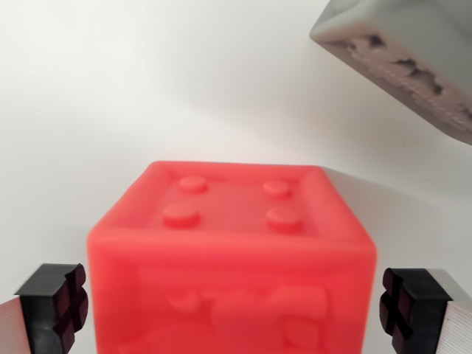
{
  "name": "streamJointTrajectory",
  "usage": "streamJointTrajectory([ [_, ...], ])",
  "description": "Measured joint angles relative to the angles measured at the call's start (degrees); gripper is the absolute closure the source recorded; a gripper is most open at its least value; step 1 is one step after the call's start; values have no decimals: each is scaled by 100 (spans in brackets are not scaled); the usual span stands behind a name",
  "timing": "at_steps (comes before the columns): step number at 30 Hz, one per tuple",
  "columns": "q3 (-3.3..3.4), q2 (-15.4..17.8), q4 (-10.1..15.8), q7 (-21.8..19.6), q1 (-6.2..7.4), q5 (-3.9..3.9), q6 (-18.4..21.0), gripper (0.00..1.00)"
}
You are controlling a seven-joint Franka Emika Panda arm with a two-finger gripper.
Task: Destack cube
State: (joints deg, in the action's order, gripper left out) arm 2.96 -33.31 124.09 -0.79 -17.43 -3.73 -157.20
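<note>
A red cube (232, 254) fills the lower middle of the wrist view; its top face has four round studs and its near face carries a raised relief. My gripper (232, 310) is open, with one black-padded finger (55, 306) at the cube's left side and the other at its right side, each a small gap away from it. A grey cube (405, 63) with a rough relief face lies tilted in the upper right corner, apart from the red one. What the red cube rests on is hidden.
A plain white surface (147, 88) spreads behind and around the cubes. The grey cube's shadow falls along the right edge.
</note>
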Motion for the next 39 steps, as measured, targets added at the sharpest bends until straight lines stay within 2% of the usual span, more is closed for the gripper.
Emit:
streamJointTrajectory([
  [21, 82, 801, 188, -22, 65, 37, 601, 0],
  [28, 125, 1199, 224, -47, 97, 85, 948, 0],
  [39, 150, 1766, 227, -104, 107, 167, 1514, 0],
])
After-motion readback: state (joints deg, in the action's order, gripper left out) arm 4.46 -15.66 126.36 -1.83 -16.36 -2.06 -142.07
